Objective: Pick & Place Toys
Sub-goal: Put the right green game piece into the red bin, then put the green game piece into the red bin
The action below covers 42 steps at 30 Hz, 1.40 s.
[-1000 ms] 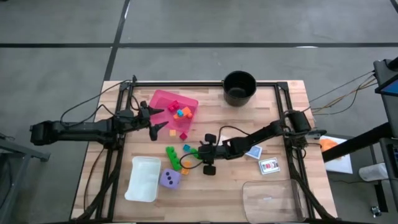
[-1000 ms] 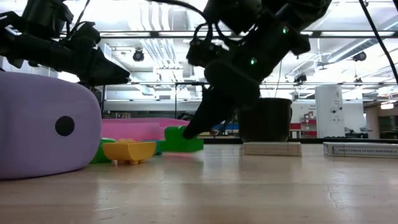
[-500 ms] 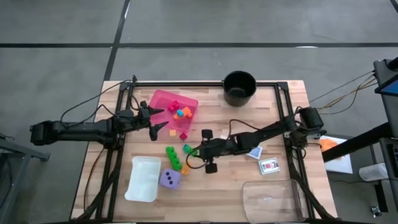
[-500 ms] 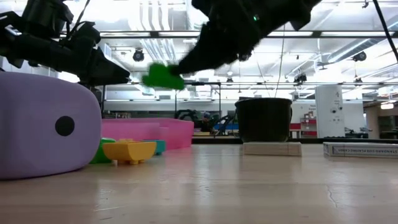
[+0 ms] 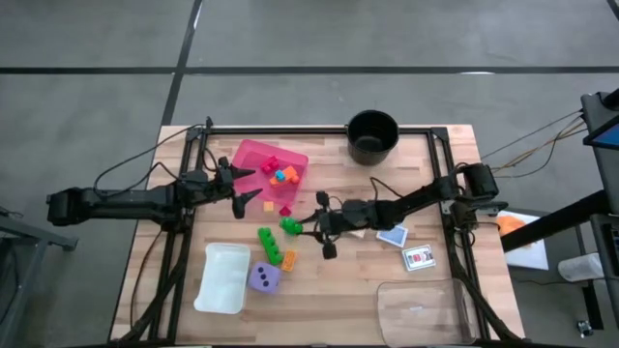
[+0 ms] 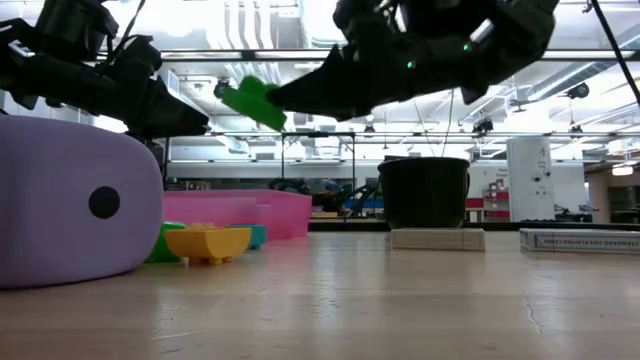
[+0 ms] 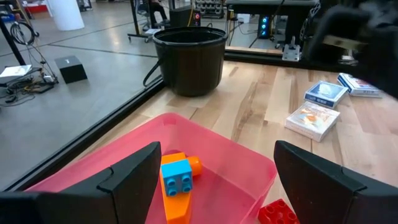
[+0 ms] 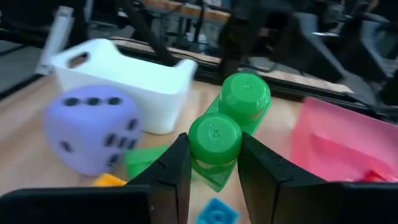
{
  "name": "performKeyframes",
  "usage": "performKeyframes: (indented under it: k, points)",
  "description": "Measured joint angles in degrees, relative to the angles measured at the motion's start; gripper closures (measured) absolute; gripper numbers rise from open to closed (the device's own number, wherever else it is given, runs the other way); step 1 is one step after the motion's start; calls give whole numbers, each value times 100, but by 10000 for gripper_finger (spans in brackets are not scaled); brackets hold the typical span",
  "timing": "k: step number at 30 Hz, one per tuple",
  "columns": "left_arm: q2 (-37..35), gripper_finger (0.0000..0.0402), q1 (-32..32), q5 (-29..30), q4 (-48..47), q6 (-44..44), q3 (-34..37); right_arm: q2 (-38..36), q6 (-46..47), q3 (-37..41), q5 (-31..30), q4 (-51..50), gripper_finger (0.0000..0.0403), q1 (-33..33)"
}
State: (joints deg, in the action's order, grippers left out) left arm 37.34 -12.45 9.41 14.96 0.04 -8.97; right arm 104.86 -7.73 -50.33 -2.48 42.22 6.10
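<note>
I've got the right gripper (image 5: 302, 230) clamped on a green brick (image 5: 289, 226), fingers (image 8: 174, 171) pinched in on its sides, brick lifted clear of the table (image 5: 435, 193) mid-board, near the pink tray (image 5: 253, 155). Left gripper (image 5: 253, 185) hangs at the tray's edge w/ fingers (image 7: 134, 174) wide apart, holding nothing.

Right wrist view gives me the brick's two round studs, plus the purple die (image 8: 93, 130) and white bin (image 8: 124, 78) beyond. Low view shows the brick (image 6: 250, 102) up in the air, tilted. Left wrist view shows inside the tray: blue brick (image 7: 176, 177) on an orange one (image 7: 177, 199), a red brick (image 7: 277, 213) just outside, black pot (image 7: 189, 59) and cards (image 7: 311, 119) further off.

Surface is light wood planks; room behind has ceiling lights, racks.
</note>
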Motion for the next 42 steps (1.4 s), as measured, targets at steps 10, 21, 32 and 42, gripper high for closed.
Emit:
performKeyframes:
  k: [10,21,32,42]
  points:
    - [0,86,0,0,11,0,0,2,64,-299,221,-471,305,-1108]
    - [-2,86,-2,0,21,4,0,771,248,-1558,647,-2047,305,-1957]
    - [0,86,-2,-1,0,38,0,1355,-2,-2706,823,-3152,203,-2037]
    - [0,86,-3,0,-37,87,0,1284,-85,-2635,1196,-3031,34,-2034]
